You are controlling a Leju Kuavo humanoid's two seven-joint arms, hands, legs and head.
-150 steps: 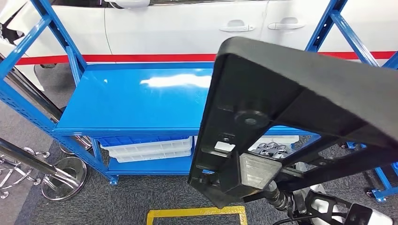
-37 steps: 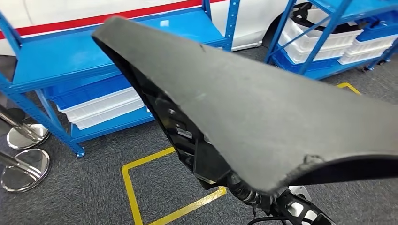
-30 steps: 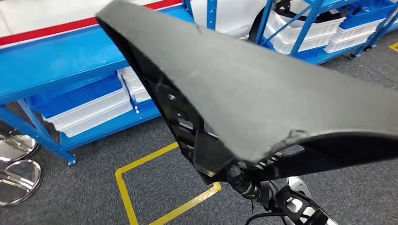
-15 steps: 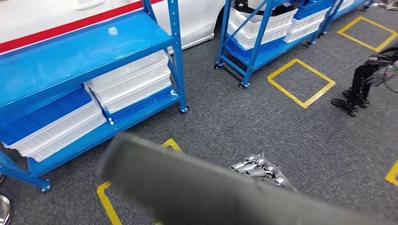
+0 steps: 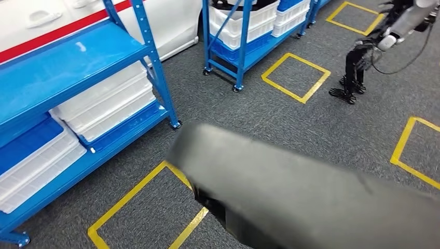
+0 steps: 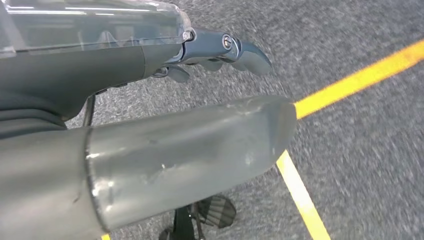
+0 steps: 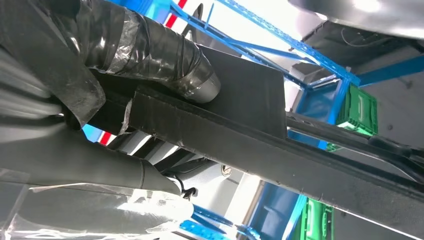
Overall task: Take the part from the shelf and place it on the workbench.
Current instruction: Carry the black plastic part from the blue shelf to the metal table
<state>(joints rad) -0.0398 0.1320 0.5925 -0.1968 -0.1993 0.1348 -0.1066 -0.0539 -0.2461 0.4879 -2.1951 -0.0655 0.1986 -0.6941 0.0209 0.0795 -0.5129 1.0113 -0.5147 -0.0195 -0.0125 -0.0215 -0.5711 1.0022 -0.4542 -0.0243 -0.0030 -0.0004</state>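
Note:
The part is a large, flat, dark grey-black panel. In the head view it lies blurred across the lower right and hides the arm under it. In the right wrist view my right hand grips this part, with the tape-wrapped thumb pressed on its flat face and the fingers below it. My left hand hangs over grey carpet. Its thumb and fingers are apart and hold nothing.
A blue shelf with white bins stands at the left, and a second blue rack at the top middle. Yellow squares mark the grey carpet. A dark legged machine stands at the top right. Green crates sit on a rack.
The whole view has swung away from the shelf, so the camera has turned. The shelf now sits at the left, and the held part has dropped to the lower right of the picture.

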